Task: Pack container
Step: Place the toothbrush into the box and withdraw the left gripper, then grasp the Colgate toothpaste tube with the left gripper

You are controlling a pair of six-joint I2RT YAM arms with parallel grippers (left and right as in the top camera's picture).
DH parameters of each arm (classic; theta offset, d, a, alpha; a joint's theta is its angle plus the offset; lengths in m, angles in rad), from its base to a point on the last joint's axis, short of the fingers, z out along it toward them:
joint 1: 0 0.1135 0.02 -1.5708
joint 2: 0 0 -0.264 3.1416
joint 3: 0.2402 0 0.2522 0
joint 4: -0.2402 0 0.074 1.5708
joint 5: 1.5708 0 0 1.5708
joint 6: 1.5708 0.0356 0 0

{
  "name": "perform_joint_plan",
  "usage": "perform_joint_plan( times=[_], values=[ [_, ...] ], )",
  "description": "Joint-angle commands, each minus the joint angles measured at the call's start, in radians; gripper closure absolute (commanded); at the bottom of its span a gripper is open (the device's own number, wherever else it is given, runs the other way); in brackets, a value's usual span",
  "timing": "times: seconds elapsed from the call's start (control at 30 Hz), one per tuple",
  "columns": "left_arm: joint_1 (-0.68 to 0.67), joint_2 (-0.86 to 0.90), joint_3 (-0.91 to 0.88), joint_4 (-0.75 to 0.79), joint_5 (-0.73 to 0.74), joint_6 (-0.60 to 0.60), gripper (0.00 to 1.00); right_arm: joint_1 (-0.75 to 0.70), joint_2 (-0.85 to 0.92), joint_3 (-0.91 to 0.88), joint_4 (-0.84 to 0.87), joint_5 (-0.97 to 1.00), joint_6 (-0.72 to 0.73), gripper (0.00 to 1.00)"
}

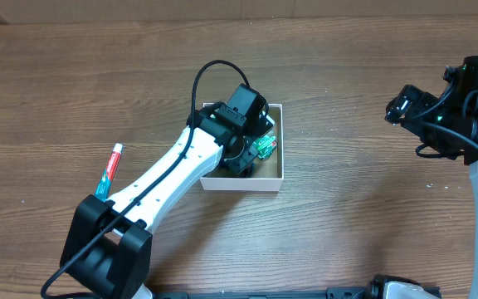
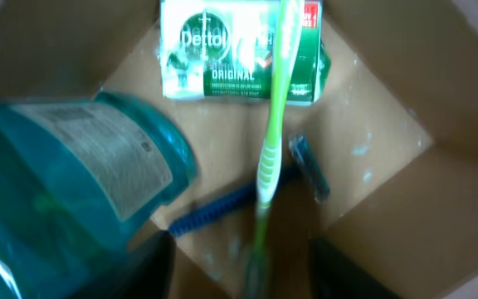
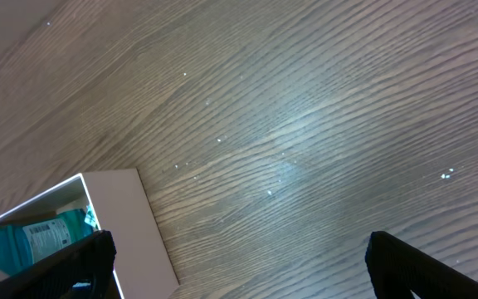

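The container (image 1: 244,184), a shallow white-walled box with a brown floor (image 2: 363,124), sits mid-table. Inside it lie a green Dettol soap pack (image 2: 239,51), a teal mouthwash bottle (image 2: 65,191), a green toothbrush (image 2: 272,141) and a blue-handled item (image 2: 222,208). My left gripper (image 2: 243,278) is down in the box. Its fingers are about half open, and the toothbrush handle runs between them without being pinched. My right gripper (image 3: 251,266) is open and empty over bare table to the right of the box, and it also shows in the overhead view (image 1: 401,108).
A red, white and blue toothpaste tube (image 1: 110,170) lies on the wooden table left of the box. The left arm (image 1: 164,178) crosses the box's left side. In the right wrist view, a corner of the box (image 3: 131,224) shows with the mouthwash bottle (image 3: 31,241) inside.
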Motion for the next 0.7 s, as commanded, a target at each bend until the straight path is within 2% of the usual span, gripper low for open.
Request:
perform_joint_plan(
  times=[0.0, 0.1, 0.17, 0.23, 0.3, 0.4, 0.5, 0.57, 0.67],
  values=[
    [0.005, -0.022, 0.144, -0.122, -0.022, -0.103, 0.35, -0.001, -0.004, -0.001, 0.007, 0.008, -0.007, 0.01],
    [0.005, -0.086, 0.269, -0.231, -0.050, -0.177, 0.34, -0.001, -0.004, -0.001, 0.008, 0.009, -0.007, 0.01],
    [0.011, -0.166, 0.301, -0.257, -0.147, -0.253, 0.27, -0.001, -0.003, -0.001, 0.009, 0.009, -0.007, 0.01],
    [0.056, -0.264, 0.301, -0.290, -0.175, -0.313, 0.16, -0.001, 0.000, -0.001, 0.009, 0.009, -0.007, 0.01],
    [0.151, -0.327, 0.299, -0.335, -0.175, -0.345, 0.01, -0.001, 0.009, -0.001, 0.009, 0.009, -0.007, 0.01],
    [0.367, -0.356, 0.270, -0.376, -0.138, -0.364, 0.00, -0.001, 0.032, -0.001, 0.008, 0.008, -0.007, 0.01],
    [0.558, -0.353, 0.169, -0.328, -0.074, -0.357, 0.00, -0.001, 0.046, -0.001, 0.007, 0.008, -0.007, 0.01],
    [0.672, -0.351, 0.023, -0.225, -0.047, -0.357, 0.00, -0.001, 0.047, -0.001, 0.008, 0.009, -0.007, 0.01],
    [0.750, -0.326, -0.185, -0.063, -0.028, -0.351, 0.00, -0.001, 0.047, -0.001, 0.008, 0.009, -0.007, 0.01]
  ],
)
